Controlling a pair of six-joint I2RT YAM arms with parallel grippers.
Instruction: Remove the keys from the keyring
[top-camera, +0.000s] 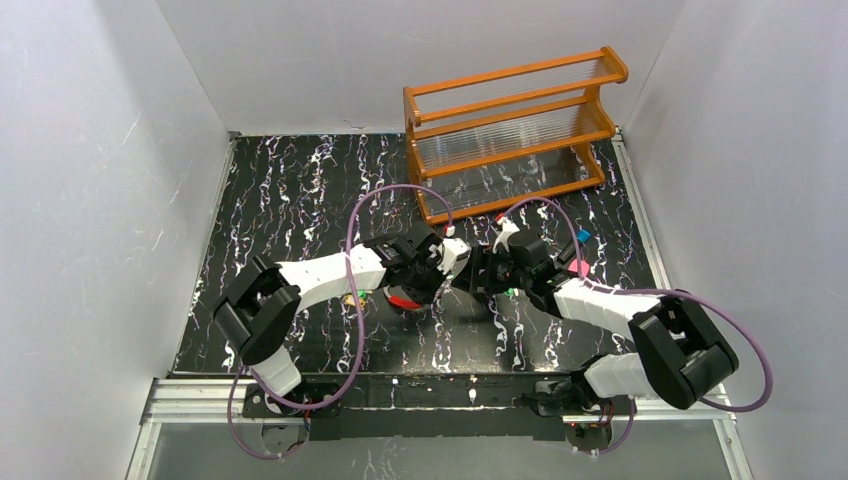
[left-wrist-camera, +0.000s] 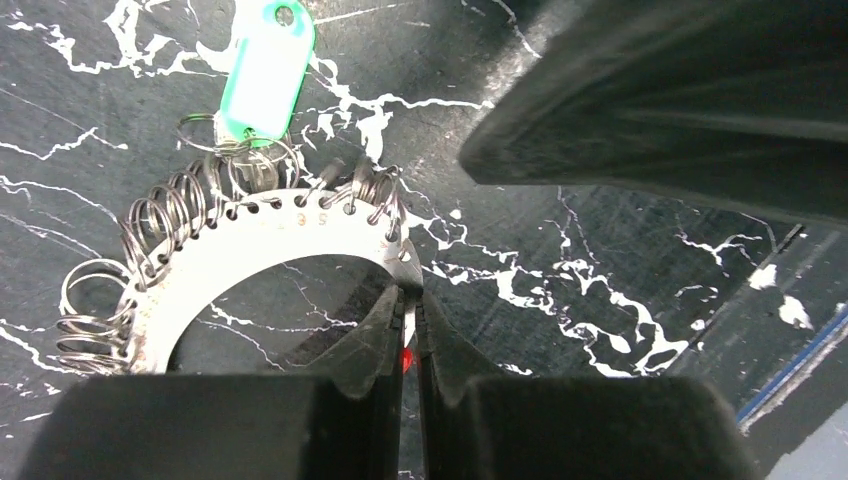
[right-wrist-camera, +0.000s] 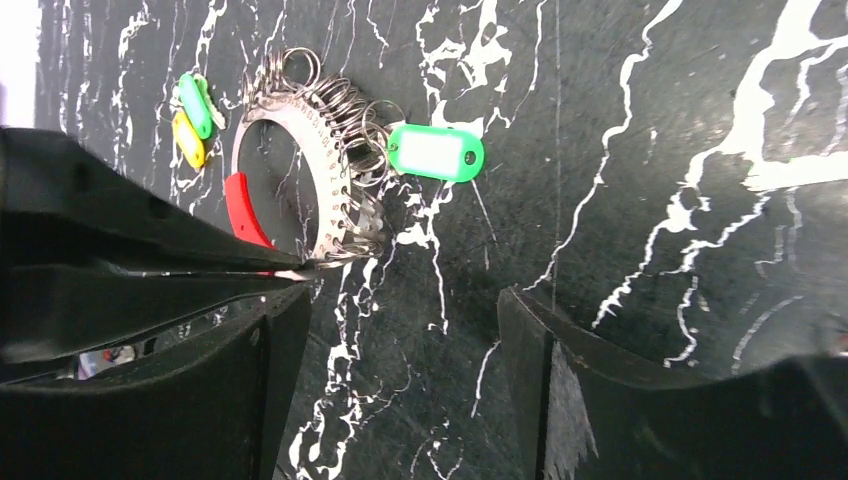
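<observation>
The keyring (right-wrist-camera: 320, 170) rests on the black marbled table (top-camera: 290, 190), about mid-table between the two arms and in front of the orange rack (top-camera: 515, 135). The left gripper (left-wrist-camera: 408, 318) is clamped tight on it. Its fingertips pinch the flat metal band right at the end where the silvery coils stop, and a speck of red shows between the pads. The right gripper (right-wrist-camera: 400, 300) hovers just beside the ring with its jaws spread wide and nothing between them; it touches neither ring nor key. A green-headed key (right-wrist-camera: 435, 152) sits on the outer side of the coil, joined to it by a small loop, its head flat on the table. A smaller green key (right-wrist-camera: 195, 105) and a yellow key (right-wrist-camera: 187, 138) lie together on the far side of the ring, near the red segment (right-wrist-camera: 243, 210). Whether those two are threaded on or only lie against the coil is hard to tell from the wrist view.
</observation>
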